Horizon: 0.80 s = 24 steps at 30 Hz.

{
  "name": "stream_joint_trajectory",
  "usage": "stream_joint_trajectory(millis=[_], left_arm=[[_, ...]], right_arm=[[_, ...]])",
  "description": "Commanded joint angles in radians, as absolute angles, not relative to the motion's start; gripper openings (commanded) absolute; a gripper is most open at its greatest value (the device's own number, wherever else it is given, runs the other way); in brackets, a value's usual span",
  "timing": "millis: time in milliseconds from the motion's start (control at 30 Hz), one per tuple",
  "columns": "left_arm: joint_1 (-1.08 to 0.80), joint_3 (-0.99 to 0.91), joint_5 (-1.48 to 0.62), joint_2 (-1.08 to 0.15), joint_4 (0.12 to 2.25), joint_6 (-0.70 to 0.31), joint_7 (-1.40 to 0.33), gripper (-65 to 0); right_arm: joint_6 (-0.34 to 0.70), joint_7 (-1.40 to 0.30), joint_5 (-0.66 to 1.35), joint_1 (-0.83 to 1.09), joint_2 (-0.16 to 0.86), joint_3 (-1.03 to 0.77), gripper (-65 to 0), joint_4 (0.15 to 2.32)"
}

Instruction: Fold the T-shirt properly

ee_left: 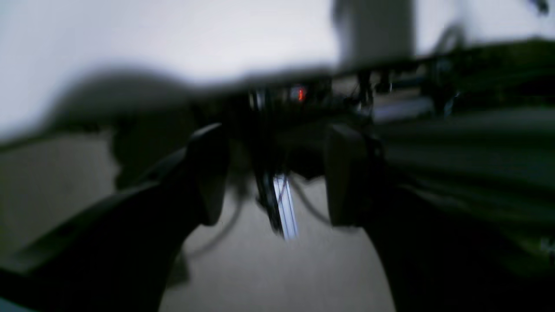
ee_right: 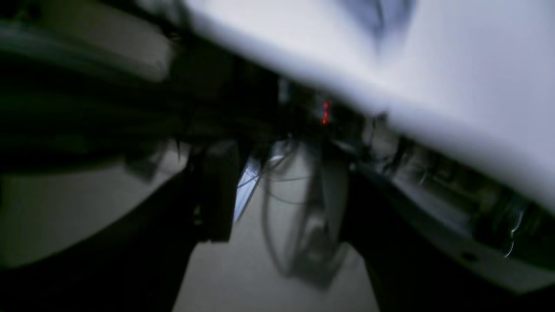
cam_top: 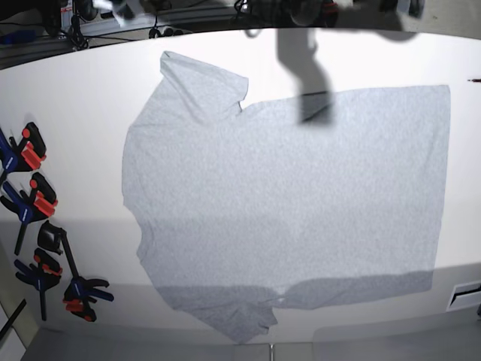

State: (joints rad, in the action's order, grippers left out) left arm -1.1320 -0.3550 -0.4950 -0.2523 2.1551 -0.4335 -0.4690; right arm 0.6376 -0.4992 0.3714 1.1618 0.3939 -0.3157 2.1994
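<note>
1. No fold shows yet: the T-shirt (cam_top: 285,203) lies spread flat on the white table (cam_top: 75,98), plain side up, with its collar end toward the base view's left and its hem along the right.
2. Both sleeves are out to the sides, one toward the far edge and one toward the near edge; the near sleeve looks slightly bunched at its tip, so it may want smoothing first.
3. The left fingers (ee_left: 277,177) stand well apart in the blurred left wrist view, with nothing between them but bare floor and cables.
4. The right fingers (ee_right: 277,195) likewise stand wide apart and hold nothing; this view is also smeared.
5. Only the blurred gripper tips show at the base view's top edge, and both wrist cameras look past the table's edge, so I judge the arms are off the cloth.
6. A row of red-and-blue clamps (cam_top: 37,241) lies at the table's left side, well apart from the shirt's body.
7. Left to do, by my reading: the whole task, meaning sleeves turned in, sides folded, then the body doubled over.
</note>
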Motion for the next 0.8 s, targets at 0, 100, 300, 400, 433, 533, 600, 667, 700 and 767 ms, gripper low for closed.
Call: stream_joint_trajectory(millis=[0,100,300,400,433,533,600,667,700,767], left_arm=[[-1.107,-0.360,-0.506,-0.257,2.178,-0.439,-0.444,-33.0],[-0.991,-0.359,-0.506,-0.259,2.180,-0.439,-0.444,-33.0],[-0.875,-0.358,-0.506,-0.304,2.180,-0.439,-0.465,-33.0],[-0.878,-0.358,-0.506,-0.353,2.180,-0.439,-0.476,-33.0],[-0.878,-0.358,-0.506,-0.360,2.180,-0.439,-0.475,-33.0],[-0.878,-0.358,-0.505,-0.366,2.180,-0.439,-0.475,-33.0],[-0.878,-0.358,-0.505,-0.366,2.180,-0.439,-0.475,-33.0],[-0.878,-0.358,-0.506,-0.366,2.180,-0.439,-0.475,-33.0],[-0.877,-0.358,-0.506,-0.366,2.180,-0.439,-0.474,-33.0],[-0.878,-0.358,-0.506,-0.366,2.180,-0.439,-0.475,-33.0]], right_arm=[[0.663,-0.488,0.380,1.145,0.399,-0.321,-36.0,2.231],[0.675,-0.496,0.387,1.048,0.399,-0.321,-36.0,2.275],[0.674,-0.627,0.276,0.875,0.423,-0.257,-36.0,2.284],[0.653,-0.627,0.099,0.846,0.500,-0.141,-36.1,2.284],[0.621,-0.627,0.026,0.845,0.527,-0.096,-36.5,2.284],[0.484,-0.626,-0.176,0.845,0.590,0.035,-39.1,2.284],[0.422,-0.627,-0.268,0.844,0.607,0.105,-39.2,2.284],[0.383,-0.630,-0.317,0.844,0.609,0.155,-39.2,2.278],[0.368,-0.629,-0.335,0.844,0.609,0.172,-39.2,2.271],[0.355,-0.629,-0.360,0.831,0.609,0.195,-39.1,2.244]])
